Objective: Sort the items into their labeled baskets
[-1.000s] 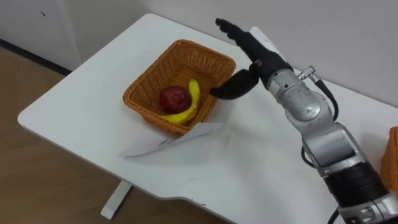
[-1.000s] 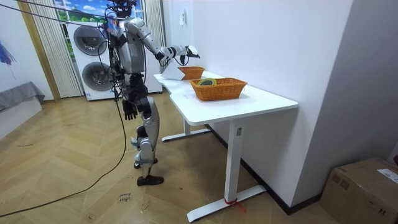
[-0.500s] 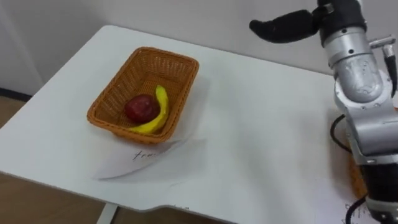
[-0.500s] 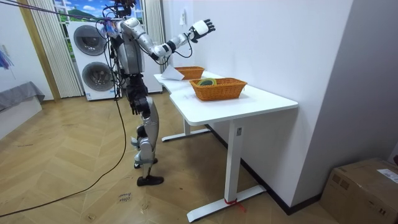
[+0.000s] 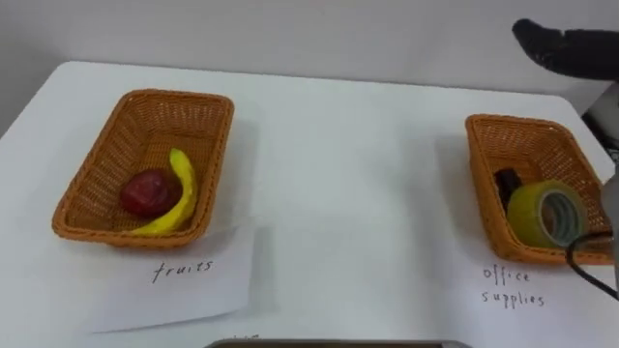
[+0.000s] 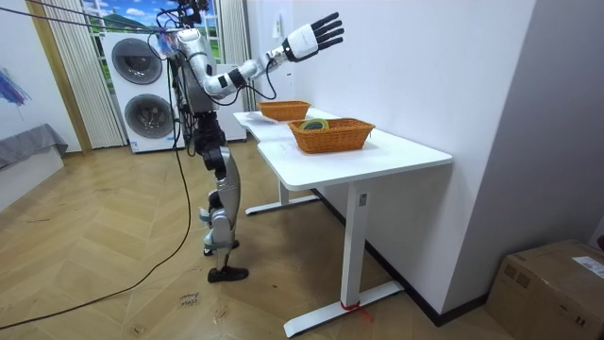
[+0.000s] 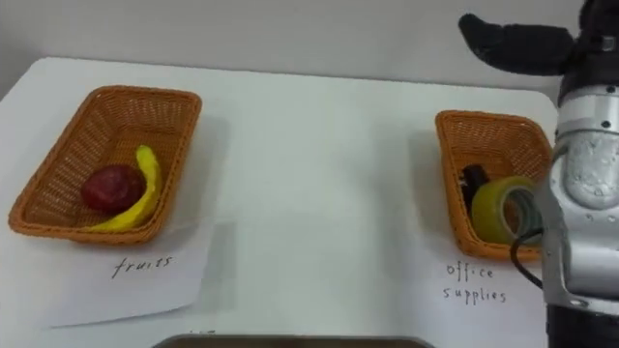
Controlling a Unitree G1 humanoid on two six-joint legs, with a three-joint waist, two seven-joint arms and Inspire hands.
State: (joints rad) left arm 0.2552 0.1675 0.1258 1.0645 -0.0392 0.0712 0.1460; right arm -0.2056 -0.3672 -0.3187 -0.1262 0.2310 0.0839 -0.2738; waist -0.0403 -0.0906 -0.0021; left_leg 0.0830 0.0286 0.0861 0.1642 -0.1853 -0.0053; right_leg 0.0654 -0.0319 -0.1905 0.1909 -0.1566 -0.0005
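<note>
My right hand [image 6: 314,36] is raised high over the far right of the surface [image 5: 338,193], splayed and empty. The tape roll [image 5: 544,215] lies below it in the right basket [image 5: 522,145]. The banana [image 5: 179,193], lengthwise near to far, rests in the left basket [image 5: 126,135].

Soft, even light is falling from overhead onto the white table [image 5: 338,145], which is glowing bright across the frame. The fruit basket [image 5: 145,121] at left and the office basket [image 5: 527,135] at right are each casting a faint grey shadow toward centre. My dark right hand [image 5: 571,50], upper right, is showing nearly as a silhouette.
</note>
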